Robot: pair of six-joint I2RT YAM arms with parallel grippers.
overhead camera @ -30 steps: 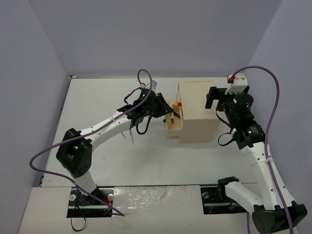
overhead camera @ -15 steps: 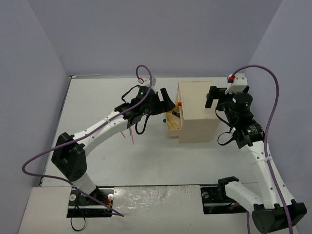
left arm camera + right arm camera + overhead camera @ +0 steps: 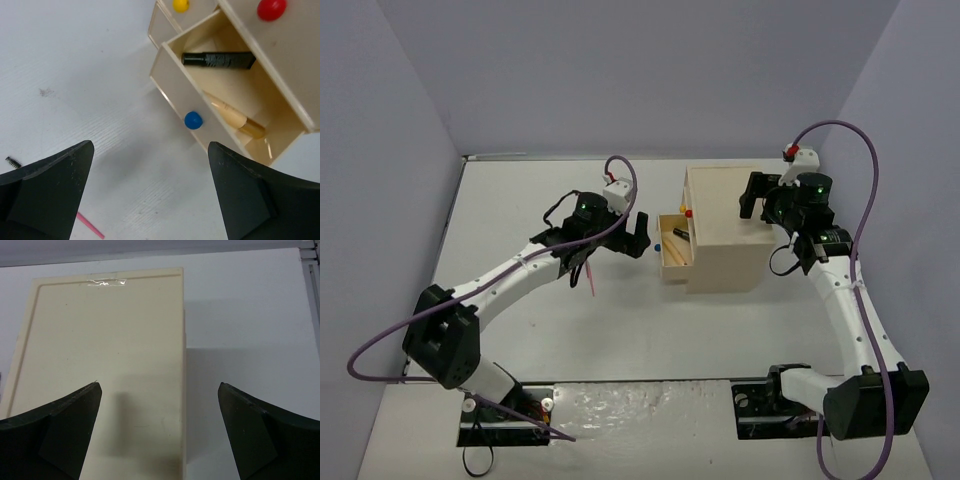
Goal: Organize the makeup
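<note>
Now: left gripper hangs just left of the drawer box, jaws spread wide with nothing between them. The left wrist view looks down between the fingers onto the open drawer, the one with the blue knob.

Already in that drawer: a black tube lying across the far end, and a tan tube lying aslant beside it.

Right gripper sits over the far right part of the box top, jaws also wide apart and empty. Its wrist view shows only the box lid and bare table.

Loose items seen: one pink pencil on the table, under the left forearm. It lies to the near left of the left jaws. Its long axis runs roughly near-to-far in the top view. The left wrist view shows only one end of it at the bottom edge.

Judgement: the left arm is plainly nearer, since the box stands between the pencil and the right arm. The next pick likely calls for the left gripper to back off near-left and close across the pencil's thin width. A dark bristled brush tip is also visible on the table.
</note>
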